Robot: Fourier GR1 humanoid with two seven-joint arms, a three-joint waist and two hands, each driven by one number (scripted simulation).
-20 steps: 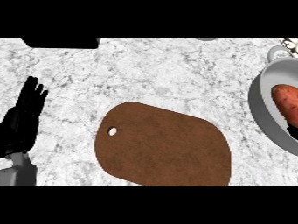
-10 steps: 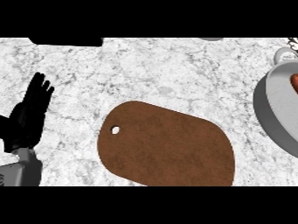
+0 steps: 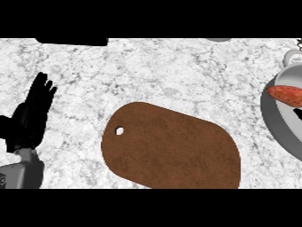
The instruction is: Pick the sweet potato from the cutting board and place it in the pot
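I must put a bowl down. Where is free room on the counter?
Bare marble lies between the left hand and the cutting board, and above the board. The right edge is crowded: the pot holds the sweet potato.

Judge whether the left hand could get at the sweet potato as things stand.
Probably not easily: the left hand rests open at the far left, while the sweet potato lies in the pot at the right edge.

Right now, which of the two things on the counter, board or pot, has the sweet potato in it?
The grey pot at the right edge: the orange sweet potato lies inside its rim. The brown cutting board in the middle is bare.
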